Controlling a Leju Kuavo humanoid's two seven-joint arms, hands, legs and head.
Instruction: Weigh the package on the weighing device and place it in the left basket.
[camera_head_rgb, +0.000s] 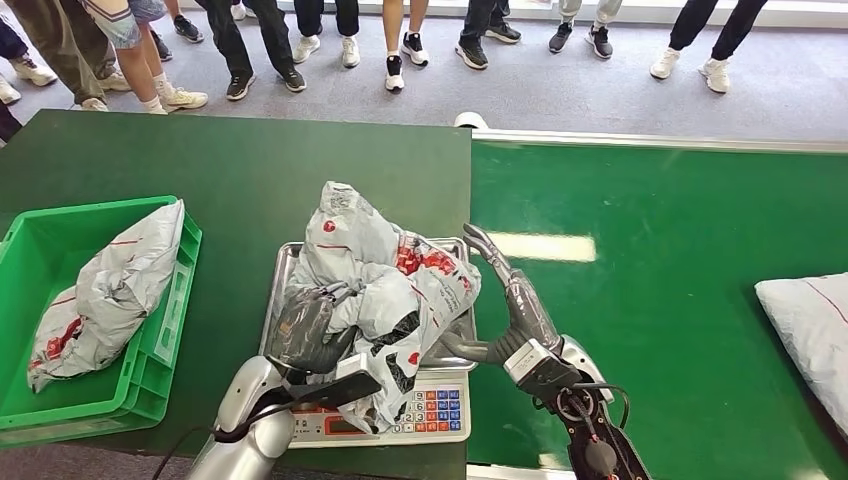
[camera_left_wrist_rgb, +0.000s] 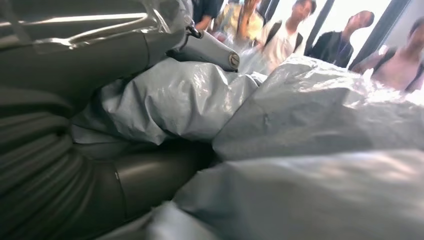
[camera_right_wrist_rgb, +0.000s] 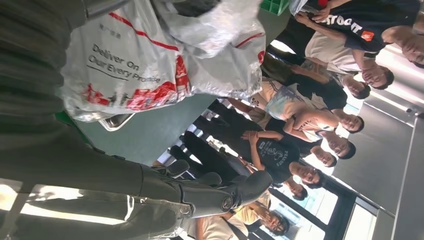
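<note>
Left robot hand (camera_head_rgb: 305, 335) grips the package (camera_head_rgb: 375, 280) on the scale (camera_head_rgb: 440, 405); right robot hand (camera_head_rgb: 505, 310) open beside it. Slack plastic may slip during transfer to the left basket (camera_head_rgb: 30, 250).

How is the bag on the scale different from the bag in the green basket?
The package on the scale sits bunched up on the metal tray, while the package in the green basket lies slanted against the basket's wall. The left hand grips the scale one; nothing touches the basket one. The scale one shows more red print. Both are crinkly grey plastic mailers with red markings.
</note>
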